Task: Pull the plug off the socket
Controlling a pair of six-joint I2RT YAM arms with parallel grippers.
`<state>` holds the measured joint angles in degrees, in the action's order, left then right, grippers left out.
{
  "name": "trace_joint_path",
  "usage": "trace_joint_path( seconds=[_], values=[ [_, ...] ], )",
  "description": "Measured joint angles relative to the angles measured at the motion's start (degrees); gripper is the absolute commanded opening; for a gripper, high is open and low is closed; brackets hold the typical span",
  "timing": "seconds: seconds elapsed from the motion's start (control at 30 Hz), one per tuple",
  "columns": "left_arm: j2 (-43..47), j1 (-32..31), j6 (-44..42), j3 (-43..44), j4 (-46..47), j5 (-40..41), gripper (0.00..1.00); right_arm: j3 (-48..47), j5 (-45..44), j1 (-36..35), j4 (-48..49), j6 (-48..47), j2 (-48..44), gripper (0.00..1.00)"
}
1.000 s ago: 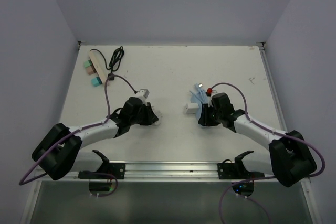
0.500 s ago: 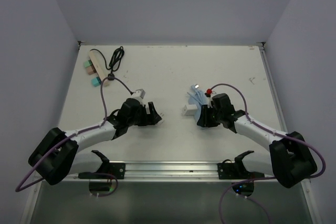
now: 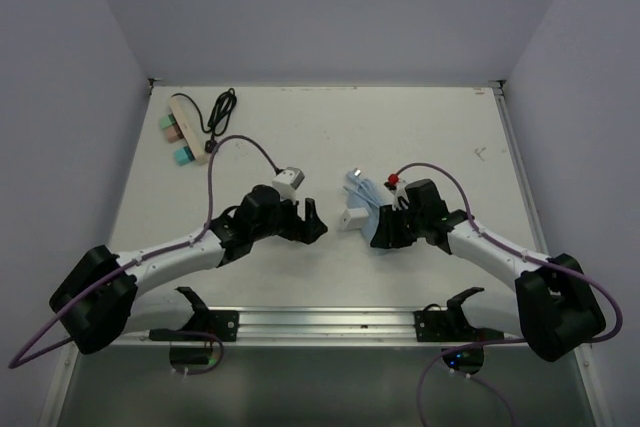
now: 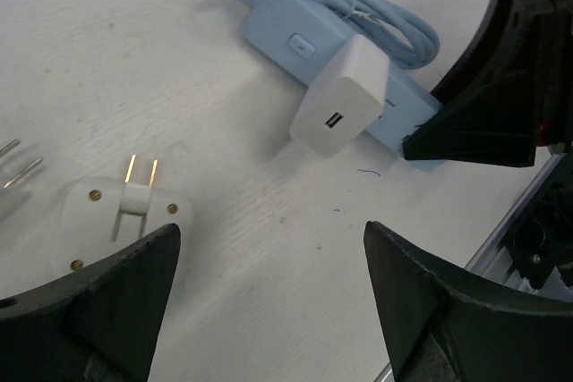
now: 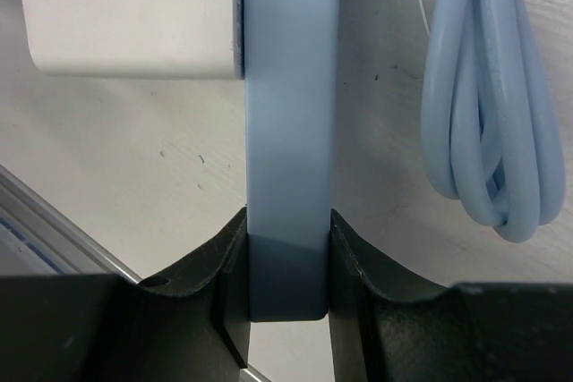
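Beige power strip (image 3: pixel 184 125) far off at ten o'clock on the table (image 3: pixel 430 127) is not my concern; the work is at centre. My left gripper (image 4: pixel 269 257) stands wide open with nothing between its fingers, and a loose white plug (image 4: pixel 121 212), prongs showing, lies just beside its left finger at eight o'clock in the wrist view. Ahead of the open jaws, at about one o'clock, sits the white charger (image 4: pixel 343 100), seated in the side of the pale blue socket strip (image 4: pixel 295 38), near but not yet touched. My right gripper (image 5: pixel 286 261) is clamped on the end of that strip, with the coiled blue cable (image 5: pixel 483 87) lying beside it at three o'clock. To do this well I would bring the left jaws forward until the charger's body sits square between the pads, grip its flat sides and not the strip, then draw straight back along the line of the prongs, roughly towards nine o'clock in the overhead view, without twisting. The right hold must pin the strip flat; if it slides, the pull is wasted
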<state>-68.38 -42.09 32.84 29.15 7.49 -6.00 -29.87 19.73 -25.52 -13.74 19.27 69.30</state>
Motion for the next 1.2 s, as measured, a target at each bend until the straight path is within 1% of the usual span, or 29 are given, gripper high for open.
trace_joint_path(
  seconds=[0.17,0.27,0.47,0.57,0.6,0.67,0.7,0.77,0.8,0.93,0.97,1.13,1.17,1.2],
  values=[
    [-6.0,-5.7,-4.3,6.6,0.7,0.0,0.85,-0.2,2.2,0.0,-1.3,-0.7,-0.1,0.00],
    [-9.1,-7.2,-6.4,9.6,0.8,0.0,0.84,-0.4,2.9,0.0,-1.9,-0.9,-0.1,0.00],
    [-16.2,-8.9,-10.8,15.8,0.5,0.4,0.79,-0.8,4.1,0.0,-2.8,-1.0,-0.1,0.00],
    [-19.1,-9.9,-12.5,17.9,0.6,0.9,0.75,-1.0,4.2,0.0,-3.1,-1.0,-0.1,0.00],
    [-19.8,-10.2,-13.0,18.3,0.5,1.0,0.72,-1.0,4.3,0.0,-3.2,-1.0,-0.1,0.00],
    [-21.0,-10.7,-14.1,18.7,0.4,1.5,0.70,-1.0,4.4,0.0,-3.3,-1.0,-0.1,0.00],
    [-21.6,-10.9,-14.6,18.9,0.2,1.8,0.64,-1.1,4.5,0.0,-3.4,-1.0,-0.1,0.00],
    [-22.7,-11.3,-15.8,19.4,0.0,2.3,0.61,-1.1,4.7,0.0,-3.5,-0.9,-0.1,0.00],
    [-23.1,-11.6,-16.2,19.7,-0.1,2.5,0.56,-1.1,4.9,0.0,-3.5,-0.9,-0.1,0.00],
    [-24.2,-12.6,-17.9,20.7,-0.7,3.5,0.53,-1.1,5.4,0.0,-3.7,-0.9,-0.1,0.00],
    [-24.5,-12.9,-18.4,21.0,-0.7,3.8,0.48,-1.1,5.4,0.0,-3.7,-0.9,-0.1,0.00],
    [-25.9,-13.4,-20.2,21.7,-0.9,4.9,0.44,-1.1,5.3,0.0,-4.0,-1.1,-0.4,0.00],
    [-26.0,-13.5,-20.5,21.8,-0.9,5.0,0.41,-1.1,5.3,0.1,-4.1,-1.1,-0.4,0.00],
    [-26.0,-13.6,-20.6,21.8,-0.9,5.0,0.40,-1.1,5.3,0.1,-4.1,-1.2,-0.4,0.00]
  ],
)
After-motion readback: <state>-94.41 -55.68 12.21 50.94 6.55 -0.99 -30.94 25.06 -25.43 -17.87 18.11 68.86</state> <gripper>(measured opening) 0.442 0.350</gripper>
